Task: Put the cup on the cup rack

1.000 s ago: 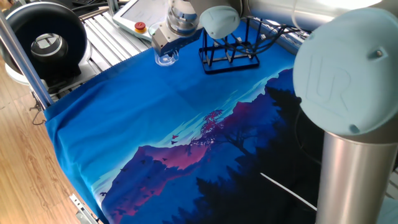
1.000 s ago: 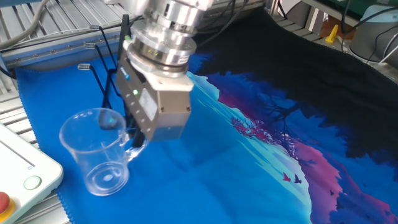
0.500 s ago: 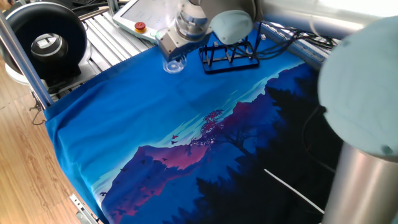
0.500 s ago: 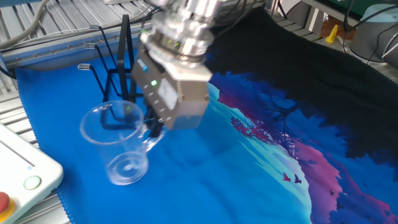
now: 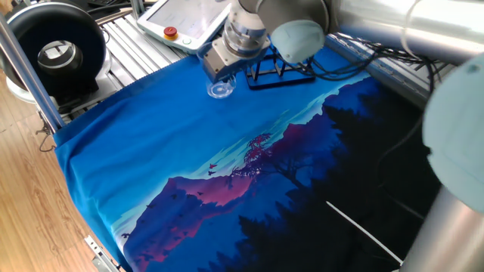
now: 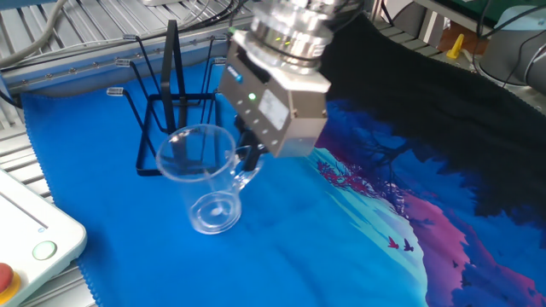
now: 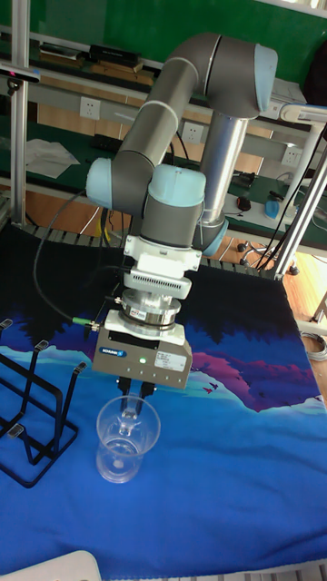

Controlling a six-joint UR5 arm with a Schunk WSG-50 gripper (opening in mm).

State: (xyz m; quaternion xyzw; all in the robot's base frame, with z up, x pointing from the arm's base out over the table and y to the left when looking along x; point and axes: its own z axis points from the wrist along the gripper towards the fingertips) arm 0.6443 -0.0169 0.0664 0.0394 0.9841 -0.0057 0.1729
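Beside the cup rack (image 6: 166,111), the end effector (image 6: 249,159) pinches the glass mug (image 6: 205,183) by its handle; it could swing and clip a peg.

Wood floor (image 5: 23,189), green wall (image 7: 136,23), cluttered shelves (image 7: 91,73).

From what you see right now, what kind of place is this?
Probably a robotics lab or workshop. A robot arm holds a glass cup over a cloth-covered table, a control tablet with a red button lies nearby, and workbenches with wall sockets stand behind.
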